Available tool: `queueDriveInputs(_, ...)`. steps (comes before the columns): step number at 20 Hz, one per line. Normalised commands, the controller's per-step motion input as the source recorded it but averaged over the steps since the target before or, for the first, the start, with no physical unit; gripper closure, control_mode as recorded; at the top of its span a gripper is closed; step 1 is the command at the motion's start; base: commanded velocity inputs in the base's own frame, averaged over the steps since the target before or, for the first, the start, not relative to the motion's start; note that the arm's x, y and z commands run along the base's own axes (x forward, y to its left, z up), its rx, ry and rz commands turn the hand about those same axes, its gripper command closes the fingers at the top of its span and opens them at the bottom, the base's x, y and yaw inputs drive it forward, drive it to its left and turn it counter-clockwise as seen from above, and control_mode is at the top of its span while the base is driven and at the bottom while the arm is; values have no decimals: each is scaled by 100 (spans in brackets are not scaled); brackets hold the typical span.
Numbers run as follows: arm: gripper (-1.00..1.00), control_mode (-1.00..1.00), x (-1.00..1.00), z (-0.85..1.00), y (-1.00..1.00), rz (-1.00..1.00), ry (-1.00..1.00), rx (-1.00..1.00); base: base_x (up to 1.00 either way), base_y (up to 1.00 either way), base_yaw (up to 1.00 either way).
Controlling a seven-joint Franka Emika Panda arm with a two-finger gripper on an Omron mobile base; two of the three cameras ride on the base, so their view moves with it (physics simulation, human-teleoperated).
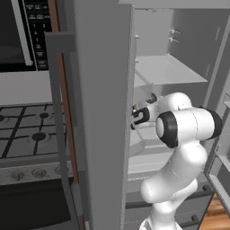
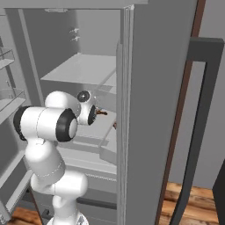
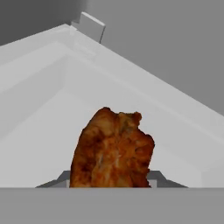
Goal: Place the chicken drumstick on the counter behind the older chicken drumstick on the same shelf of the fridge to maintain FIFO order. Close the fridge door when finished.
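microwave keypad marks too blurred, no readable text

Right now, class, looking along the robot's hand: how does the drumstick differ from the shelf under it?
Colour: the drumstick is mottled reddish-brown, while the shelf is plain pale grey-white.
Shape: the drumstick is lumpy with a ragged top edge; the shelf is a smooth, flat panel with straight edges.
Pose: the drumstick lies on its side; the shelf lies level and spreads far wider.
Shared: both are inside the fridge.
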Motion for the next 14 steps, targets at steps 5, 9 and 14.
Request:
queueDriveInputs(5, 100, -100, 39, -19, -2, 0, 0, 0, 0, 0, 0)
queueDriveInputs(9, 100, -100, 33, -44, -6, 0, -2, 0, 0, 0, 0)
queueDriveInputs(14, 100, -100, 31, -41, -6, 0, -3, 0, 0, 0, 0)
